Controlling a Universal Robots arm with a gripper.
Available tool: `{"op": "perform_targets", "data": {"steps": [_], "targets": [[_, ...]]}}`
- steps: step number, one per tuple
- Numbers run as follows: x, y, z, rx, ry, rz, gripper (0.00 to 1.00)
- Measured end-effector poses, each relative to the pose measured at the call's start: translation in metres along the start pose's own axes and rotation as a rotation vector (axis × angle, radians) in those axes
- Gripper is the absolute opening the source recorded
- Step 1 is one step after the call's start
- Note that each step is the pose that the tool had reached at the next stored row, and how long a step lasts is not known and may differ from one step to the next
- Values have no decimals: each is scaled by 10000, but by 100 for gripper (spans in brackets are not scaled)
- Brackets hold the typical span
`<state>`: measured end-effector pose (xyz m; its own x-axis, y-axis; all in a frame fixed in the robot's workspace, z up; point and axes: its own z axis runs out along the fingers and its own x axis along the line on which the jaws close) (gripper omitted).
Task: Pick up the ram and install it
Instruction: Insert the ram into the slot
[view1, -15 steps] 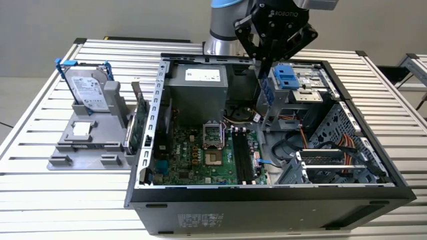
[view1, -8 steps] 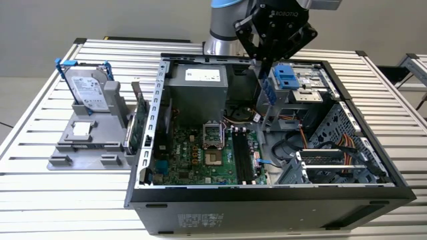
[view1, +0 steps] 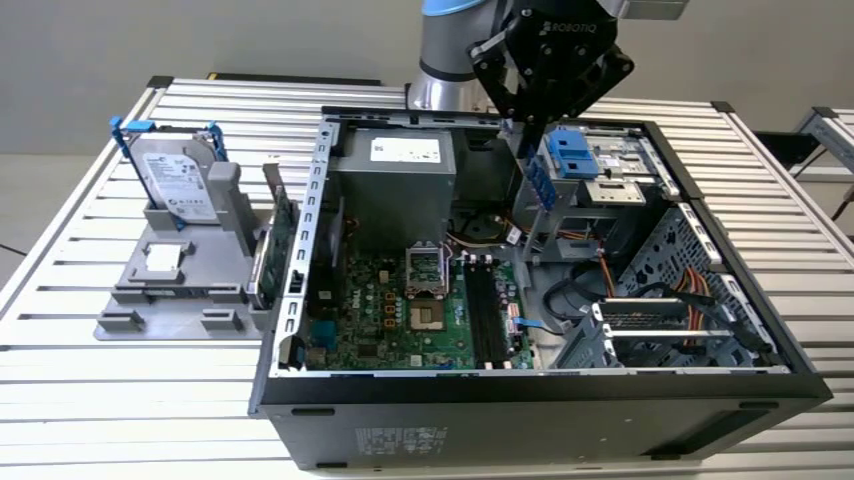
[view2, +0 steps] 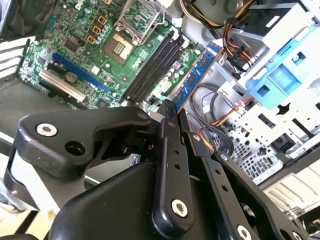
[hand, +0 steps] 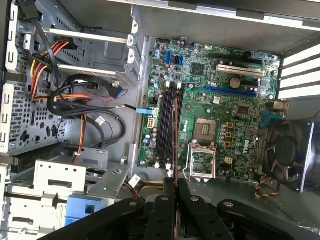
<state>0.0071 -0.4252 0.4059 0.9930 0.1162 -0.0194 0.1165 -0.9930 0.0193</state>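
Observation:
My gripper (view1: 534, 128) hangs over the open computer case (view1: 534, 385), above the motherboard's far end, shut on the ram (view1: 539, 190). The ram is a narrow dark blue stick with black chips, held by one end and pointing down into the case. In the second wrist view the ram (view2: 197, 75) sticks out past the gripper (view2: 171, 107) beside the black memory slots (view2: 150, 67). In the first wrist view the ram (hand: 175, 140) is edge-on, reaching from the gripper (hand: 175, 184) over the memory slots (hand: 166, 125). It is above the slots, not seated in one.
The CPU socket (view1: 424, 275) lies next to the slots (view1: 483, 310). A grey power supply (view1: 394, 175) and a blue drive cage (view1: 585, 155) flank the gripper. Loose cables (hand: 80, 105) fill the drive bay side. A hard drive (view1: 180, 180) stands on a grey rack at the exterior view's left.

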Motion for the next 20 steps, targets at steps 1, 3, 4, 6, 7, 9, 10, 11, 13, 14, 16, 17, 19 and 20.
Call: {"op": "perform_targets", "data": {"steps": [1,3,4,6,7,9,10,11,13,14,16,17,19,20], "targets": [[0,0,0,0,0,-1,0],[0,0,1,0,1,-1,0],[0,0,3,1,0,-2,0],[0,-1,8,1,-5,0,0],[-1,0,10,0,-10,1,0],[0,0,11,0,-12,1,0],[0,0,11,0,-12,0,0],[0,0,12,1,-11,1,0],[0,0,12,1,-12,1,0],[0,0,12,1,-12,3,0],[0,0,14,9,-17,307,0],[0,0,15,11,-21,493,0],[0,0,17,18,-29,858,0],[0,0,18,21,-32,1032,0]]}}
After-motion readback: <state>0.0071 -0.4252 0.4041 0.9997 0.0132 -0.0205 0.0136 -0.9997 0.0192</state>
